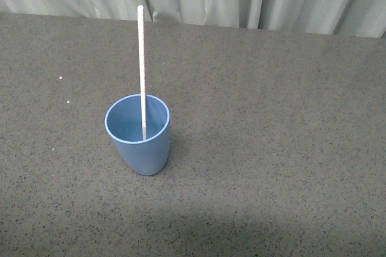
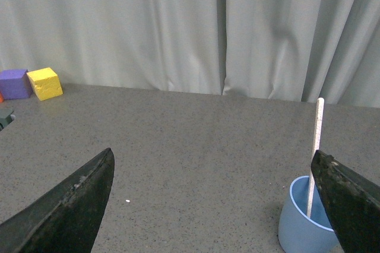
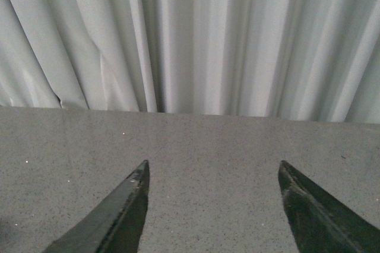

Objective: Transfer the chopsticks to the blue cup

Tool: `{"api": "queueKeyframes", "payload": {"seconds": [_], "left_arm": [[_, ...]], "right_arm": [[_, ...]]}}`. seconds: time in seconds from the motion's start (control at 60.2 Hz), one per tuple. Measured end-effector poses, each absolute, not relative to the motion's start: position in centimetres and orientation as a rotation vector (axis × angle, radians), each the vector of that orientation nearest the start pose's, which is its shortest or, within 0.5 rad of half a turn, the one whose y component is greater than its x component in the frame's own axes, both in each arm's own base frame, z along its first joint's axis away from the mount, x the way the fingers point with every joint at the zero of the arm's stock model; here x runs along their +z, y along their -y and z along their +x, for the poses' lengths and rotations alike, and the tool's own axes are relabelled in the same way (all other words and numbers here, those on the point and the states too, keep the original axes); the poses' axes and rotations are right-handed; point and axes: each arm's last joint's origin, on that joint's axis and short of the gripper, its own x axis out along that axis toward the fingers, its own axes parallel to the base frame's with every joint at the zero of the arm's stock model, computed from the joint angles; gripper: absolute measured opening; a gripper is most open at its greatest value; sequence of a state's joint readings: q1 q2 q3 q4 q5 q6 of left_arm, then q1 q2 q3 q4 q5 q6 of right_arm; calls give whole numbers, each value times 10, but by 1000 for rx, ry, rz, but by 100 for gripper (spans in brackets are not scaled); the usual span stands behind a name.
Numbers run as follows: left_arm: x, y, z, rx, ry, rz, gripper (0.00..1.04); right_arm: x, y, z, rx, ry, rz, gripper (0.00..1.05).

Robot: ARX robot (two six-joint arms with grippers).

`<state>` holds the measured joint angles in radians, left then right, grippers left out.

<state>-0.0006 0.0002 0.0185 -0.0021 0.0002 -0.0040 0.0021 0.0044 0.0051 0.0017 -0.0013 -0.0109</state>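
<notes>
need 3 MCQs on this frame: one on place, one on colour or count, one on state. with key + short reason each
1. Where is the chopstick?
A. Flat on the table
B. Standing in the blue cup
C. Held in a pincer

2. What colours are the two cubes at the table's far edge in the left wrist view?
A. Red and green
B. Purple and yellow
C. Blue and white

3. What state is the left pincer in?
A. Open, holding nothing
B. Shut on the cup
C. Shut on the chopstick

Key:
1. B: its lower end is inside the cup and it rises above the rim.
2. B: a purple cube sits beside a yellow cube.
3. A: its fingers are wide apart with bare table between them.
</notes>
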Motion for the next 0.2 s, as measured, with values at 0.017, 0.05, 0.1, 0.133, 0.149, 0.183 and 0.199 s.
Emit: {"api": "queueKeyframes", "payload": {"seconds": [0.017, 0.05, 0.1, 0.133, 0.149, 0.183, 0.199], "left_arm": [[170, 0, 97, -1, 16, -4, 98], [170, 0, 97, -1, 16, -4, 98], [170, 0, 97, -1, 16, -4, 98], [170, 0, 97, -1, 16, -4, 98], [170, 0, 97, -1, 16, -4, 98], [170, 0, 97, -1, 16, -4, 98], [170, 0, 97, -1, 16, -4, 98]], "right_arm": [[165, 0, 98, 3, 2, -11, 81], [165, 0, 98, 3, 2, -11, 88], [165, 0, 98, 3, 2, -10, 97], [165, 0, 98, 3, 2, -10, 96], [165, 0, 98, 3, 2, -10, 95], [165, 0, 98, 3, 2, -10, 94], [165, 0, 98, 3, 2, -10, 95]]}}
